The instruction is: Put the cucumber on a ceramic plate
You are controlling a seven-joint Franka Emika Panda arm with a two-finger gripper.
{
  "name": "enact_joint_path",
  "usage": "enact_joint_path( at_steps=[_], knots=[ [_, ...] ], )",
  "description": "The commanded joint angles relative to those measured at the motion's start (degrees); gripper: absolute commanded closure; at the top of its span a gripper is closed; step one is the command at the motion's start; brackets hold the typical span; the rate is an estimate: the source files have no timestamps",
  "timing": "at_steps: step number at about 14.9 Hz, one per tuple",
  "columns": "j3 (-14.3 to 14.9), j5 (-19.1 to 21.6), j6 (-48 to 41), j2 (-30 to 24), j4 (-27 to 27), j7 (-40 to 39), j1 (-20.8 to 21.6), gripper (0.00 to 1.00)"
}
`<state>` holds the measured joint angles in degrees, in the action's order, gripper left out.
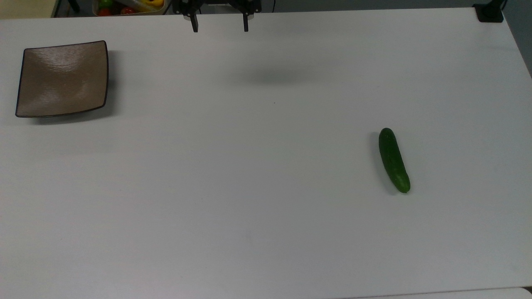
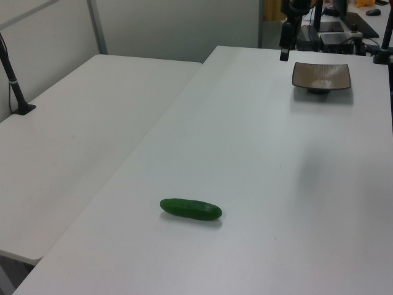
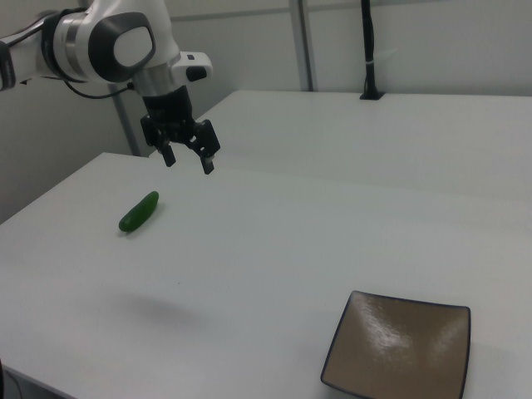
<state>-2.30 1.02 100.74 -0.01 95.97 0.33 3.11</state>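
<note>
Claw [image 3: 188,159] hangs high above the white tabletop [image 1: 257,187], fingers spread apart with nothing between them; the top view shows both fingertips [image 1: 194,28] pointing down at the far edge of the frame, with a soft shadow on the surface beneath. Cucumber [image 1: 394,160] lies flat on the tabletop, well apart from the claw: to the claw's right and nearer the camera in the top view, to its left and below it in the right view [image 3: 139,211]. It rests on its side, untouched, long axis running roughly away from the camera in the top view with a slight lean, so a grasp across its narrow width looks the sensible choice; the wide finger spacing suits that. Ceramic plate [image 1: 62,79] sits on the other side of the claw from the cucumber, well apart from both, dished face up and bare [image 3: 399,353]. In the left view the plate [image 2: 321,76] stands just beside the claw's hanging finger in the picture, though height separates them. Judgement: task not yet begun; the raised, open posture reads as a neutral start, giving clearance to travel toward the cucumber before descending. Glossy rounded skin may roll or slip if gripped off-centre.
</note>
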Motion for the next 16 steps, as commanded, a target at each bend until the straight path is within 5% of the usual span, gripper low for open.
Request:
enact_joint_path(
  at_steps=[1,16],
  knots=[
    [0.6,1.0,0.6,-0.8,0.1,-0.9,0.5,0.00],
    [-0.2,1.5,0.4,-0.9,0.3,-1.2,0.8,0.00]
  ],
)
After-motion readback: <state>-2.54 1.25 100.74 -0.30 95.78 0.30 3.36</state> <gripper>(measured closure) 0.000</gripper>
